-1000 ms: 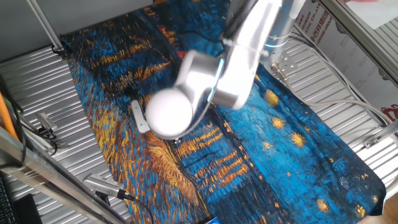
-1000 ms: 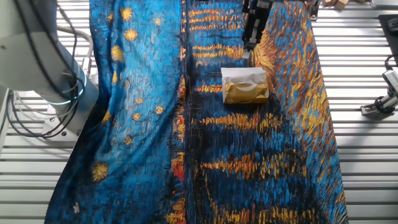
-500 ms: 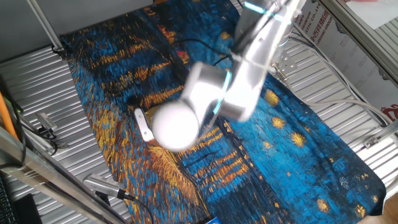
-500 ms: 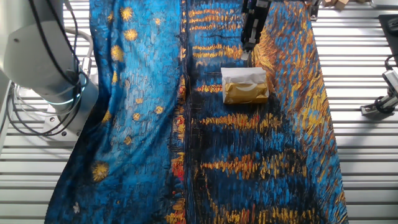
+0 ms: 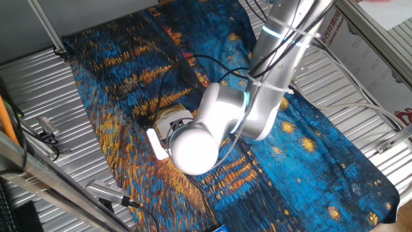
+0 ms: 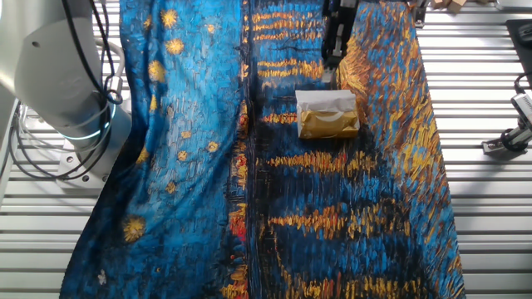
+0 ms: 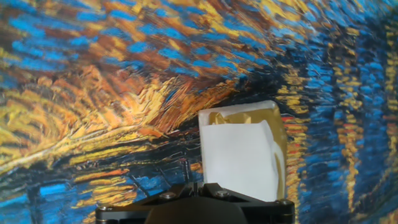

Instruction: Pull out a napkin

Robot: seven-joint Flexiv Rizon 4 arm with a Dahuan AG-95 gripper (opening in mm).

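The napkin [image 6: 325,100] is a white sheet sticking out of the far end of the shiny gold-tan packet [image 6: 329,124], which lies flat on the painted cloth. In the hand view the napkin [image 7: 239,158] covers most of the packet [image 7: 244,114], just right of centre. My gripper [image 6: 330,71] hangs a short way beyond the napkin's end, above the cloth and apart from it. Its fingers look pressed together with nothing between them. In the hand view only a thin slit shows at the gripper [image 7: 188,180]. In one fixed view the arm hides part of the packet [image 5: 172,118].
The starry-night cloth [image 6: 199,166] covers the middle of the ribbed metal table [image 6: 482,208]. The arm's base [image 6: 66,100] with cables stands at the left. Metal brackets [image 6: 515,133] sit on the right edge. Tools [image 5: 106,192] lie near the cloth's corner.
The arm's elbow has swung down and aside, uncovering part of the packet in one fixed view. The gripper has barely shifted near the napkin's end. Packet and napkin have not moved.
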